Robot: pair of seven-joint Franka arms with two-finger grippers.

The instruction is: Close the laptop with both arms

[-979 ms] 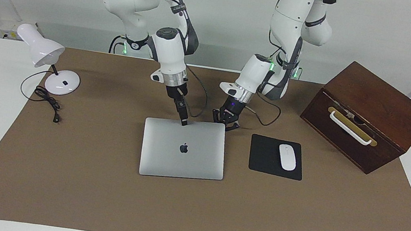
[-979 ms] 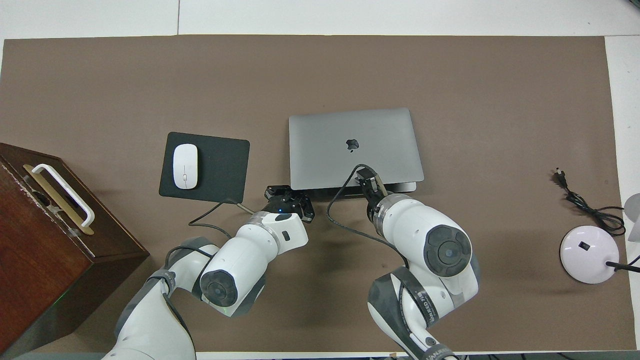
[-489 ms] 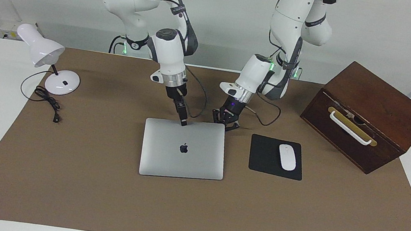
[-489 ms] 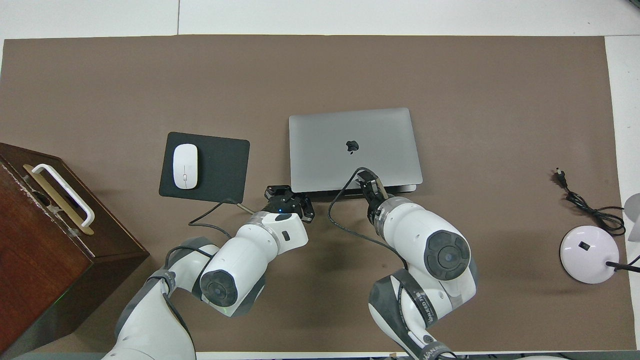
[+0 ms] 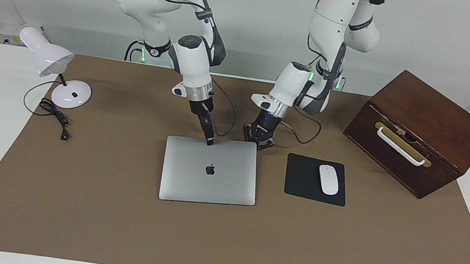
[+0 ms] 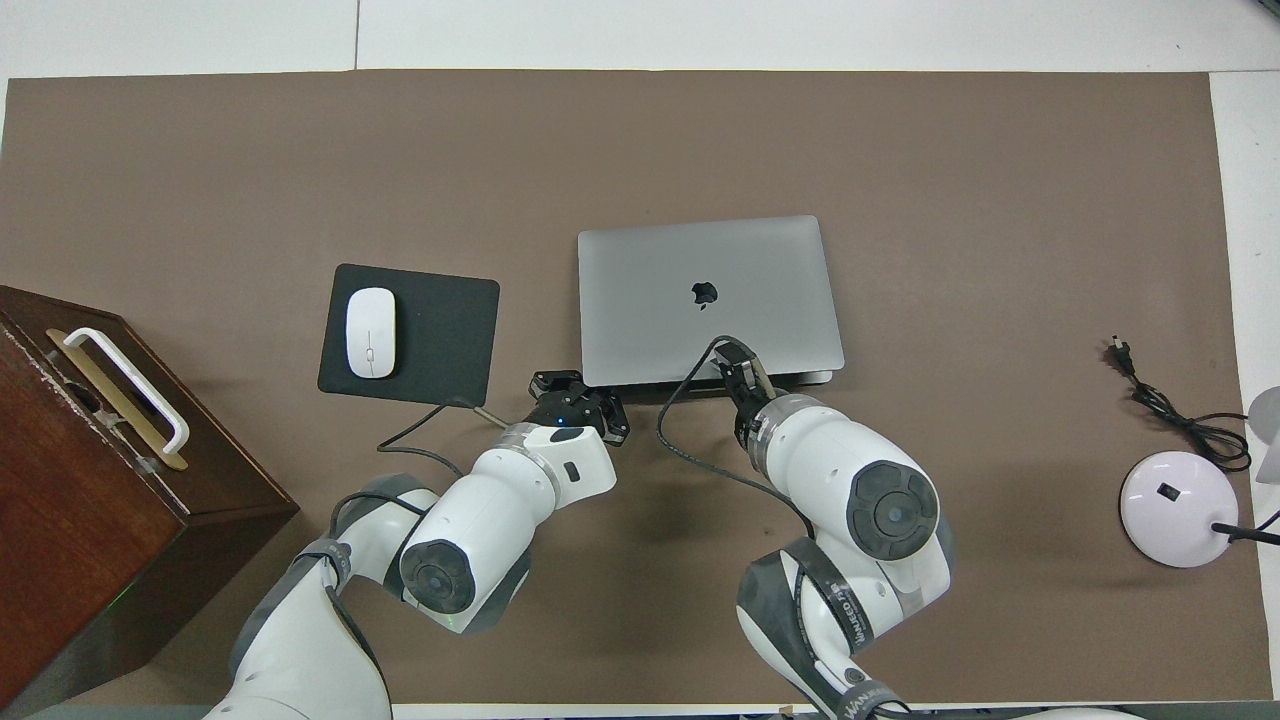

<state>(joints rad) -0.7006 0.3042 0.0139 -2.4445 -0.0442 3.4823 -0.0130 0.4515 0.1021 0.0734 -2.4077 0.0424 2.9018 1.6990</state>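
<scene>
The silver-grey laptop [image 5: 210,172] lies mid-table with its lid, marked by the black apple logo, almost flat on its base; a thin strip of the base [image 6: 800,378] shows at the edge nearest the robots. My right gripper [image 5: 209,139] is open, and its tip rests on the lid's edge nearest the robots; it also shows in the overhead view [image 6: 735,357]. My left gripper [image 5: 258,141] is shut and empty, low at the laptop's corner nearest the robots toward the left arm's end, beside the lid; it also shows in the overhead view [image 6: 578,388].
A black mouse pad [image 5: 302,179] with a white mouse [image 5: 328,179] lies beside the laptop toward the left arm's end. A brown wooden box [image 5: 417,131] with a white handle stands past it. A white desk lamp [image 5: 55,70] and its cord [image 5: 53,116] are at the right arm's end.
The lid has dropped slightly lower onto the base under my right gripper's tip. The left gripper has stayed by the corner.
</scene>
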